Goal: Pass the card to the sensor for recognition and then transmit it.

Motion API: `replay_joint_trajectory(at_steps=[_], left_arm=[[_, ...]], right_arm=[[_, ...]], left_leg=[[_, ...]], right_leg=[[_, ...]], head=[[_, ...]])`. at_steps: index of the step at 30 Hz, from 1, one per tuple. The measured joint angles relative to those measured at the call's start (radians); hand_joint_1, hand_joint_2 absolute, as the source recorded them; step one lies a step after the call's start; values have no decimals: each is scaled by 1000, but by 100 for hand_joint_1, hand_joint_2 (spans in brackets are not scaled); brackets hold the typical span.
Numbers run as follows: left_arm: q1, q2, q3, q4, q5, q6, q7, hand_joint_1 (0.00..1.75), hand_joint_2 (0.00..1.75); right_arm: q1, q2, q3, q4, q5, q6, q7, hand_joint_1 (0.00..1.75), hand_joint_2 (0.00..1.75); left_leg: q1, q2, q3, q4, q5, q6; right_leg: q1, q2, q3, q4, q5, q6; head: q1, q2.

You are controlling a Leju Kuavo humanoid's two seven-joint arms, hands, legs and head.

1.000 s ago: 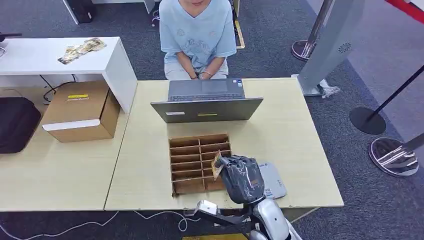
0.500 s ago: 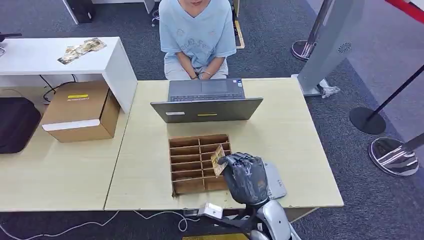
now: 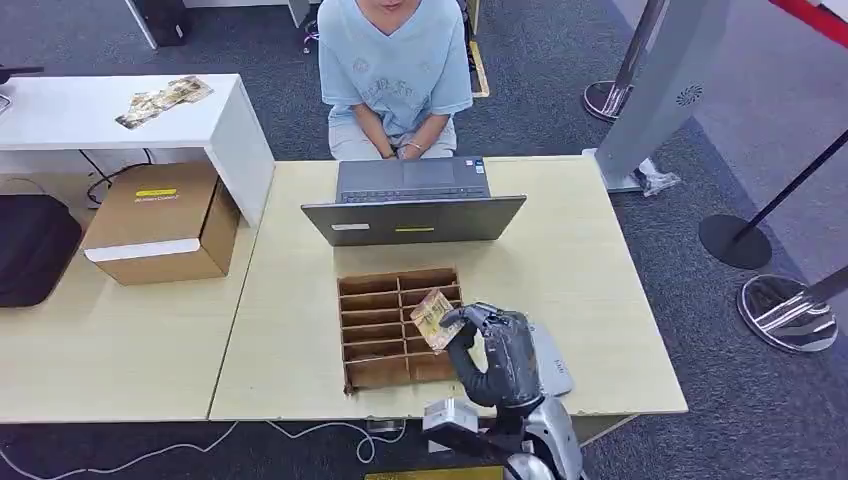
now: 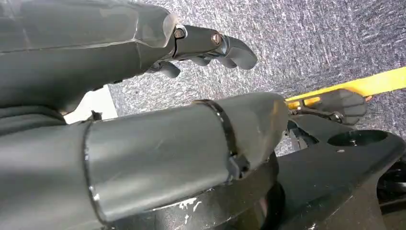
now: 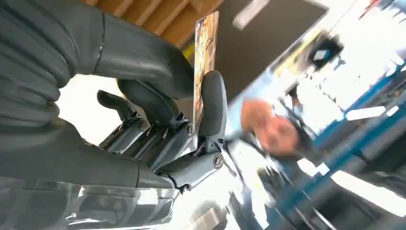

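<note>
Right now the right hand (image 3: 497,350) pinches the card (image 3: 434,318) between thumb and a finger, the other fingers loosely curled, holding it above the right-hand compartments of the cardboard divider tray (image 3: 372,330). The grey card reader (image 3: 551,362) lies flat on the table (image 3: 590,270), just beside the tray and partly under the hand. To do this step well, I judge the card should swing toward the reader and come down face-flat, close over its top, with the pinch kept firm near one edge. The left hand (image 4: 143,43) hangs over carpet, fingers apart, holding nothing.
</note>
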Motion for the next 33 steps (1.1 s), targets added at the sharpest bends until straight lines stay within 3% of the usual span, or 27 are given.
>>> replay_joint_trajectory(at_steps=[2,5,17,24,29,33], left_arm=[[0,0,0,0,0,0,0,0,0],[0,1,1,0,0,0,0,0,0],[0,1,9,0,4,5,0,0,0],[0,1,15,0,2,5,0,0,0],[0,1,19,0,5,5,0,0,0],[0,1,21,0,8,6,0,0,0]], right_arm=[[4,0,0,-7,-167,100,-38,175,175],[7,0,-5,-14,-308,170,-76,175,175],[8,0,-23,-14,-528,317,-122,175,175],[8,0,-34,-18,-735,450,-168,175,175],[8,0,-40,-26,-761,463,-178,175,175],[4,-1,-40,-29,-712,426,-178,175,175]], left_leg=[[0,0,0,0,0,0],[0,0,0,0,0,0],[0,0,0,0,0,0],[0,0,0,0,0,0],[0,0,0,0,0,0],[0,0,0,0,0,0]], right_leg=[[0,0,0,0,0,0],[0,0,0,0,0,0],[0,0,0,0,0,0],[0,0,0,0,0,0],[0,0,0,0,0,0],[0,0,0,0,0,0]], head=[[0,0],[0,0],[0,0],[0,0],[0,0],[0,0]])
